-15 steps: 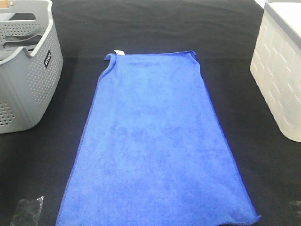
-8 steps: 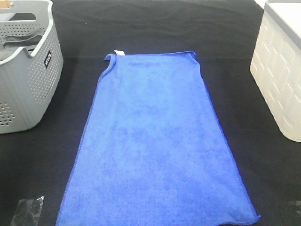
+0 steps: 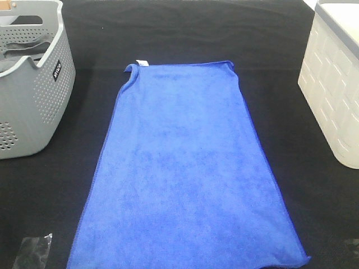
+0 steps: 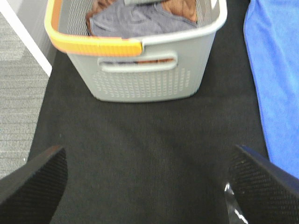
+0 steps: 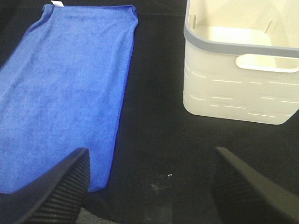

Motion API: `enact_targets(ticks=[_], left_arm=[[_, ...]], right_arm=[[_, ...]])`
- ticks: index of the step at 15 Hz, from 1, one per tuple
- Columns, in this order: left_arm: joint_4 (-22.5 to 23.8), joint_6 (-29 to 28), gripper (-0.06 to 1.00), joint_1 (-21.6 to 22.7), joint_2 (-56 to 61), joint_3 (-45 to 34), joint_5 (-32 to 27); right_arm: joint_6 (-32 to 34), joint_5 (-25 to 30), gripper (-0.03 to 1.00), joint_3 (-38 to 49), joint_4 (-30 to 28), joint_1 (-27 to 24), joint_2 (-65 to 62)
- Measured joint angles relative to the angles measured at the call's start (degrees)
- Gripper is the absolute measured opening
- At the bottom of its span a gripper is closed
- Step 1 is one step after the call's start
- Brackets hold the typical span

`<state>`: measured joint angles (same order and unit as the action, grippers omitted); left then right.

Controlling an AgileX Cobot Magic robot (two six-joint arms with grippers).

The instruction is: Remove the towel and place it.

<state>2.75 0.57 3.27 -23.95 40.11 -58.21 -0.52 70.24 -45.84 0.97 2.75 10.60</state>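
Black desk point(image 3: 185, 33) before us: the towel point(image 3: 185, 168) lies flat between grey basket point(image 3: 31, 95) and white bin point(image 3: 334, 84). We see left end effector point(image 4: 145, 182) and right end effector point(image 5: 149, 186) spread wide, holding nothing.

even bright light; soft shadows | exterior high hazy; wrist views slightly blurred

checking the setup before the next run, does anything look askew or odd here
Mostly tidy. The bright blue rectangular microfibre towel lies flat on the black table, but its far corner by the small white tag is curled over. A crumpled clear plastic scrap lies near its closest left corner.
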Motion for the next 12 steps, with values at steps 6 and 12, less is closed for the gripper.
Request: enact_targets(ticks=[6, 12], left_arm=[[-2.2, 2.4, 0.88, -0.1, 12.3, -9.3, 0.5], [-3.4, 0.9, 0.88, -3.2, 20.5, -9.7, -3.1]], right_arm=[[-3.0, 0.0, 0.72, 10.6, -0.6, 0.0, -10.8], [-4.8, -2.6, 0.72, 14.4, -0.5, 0.0, -10.9]])
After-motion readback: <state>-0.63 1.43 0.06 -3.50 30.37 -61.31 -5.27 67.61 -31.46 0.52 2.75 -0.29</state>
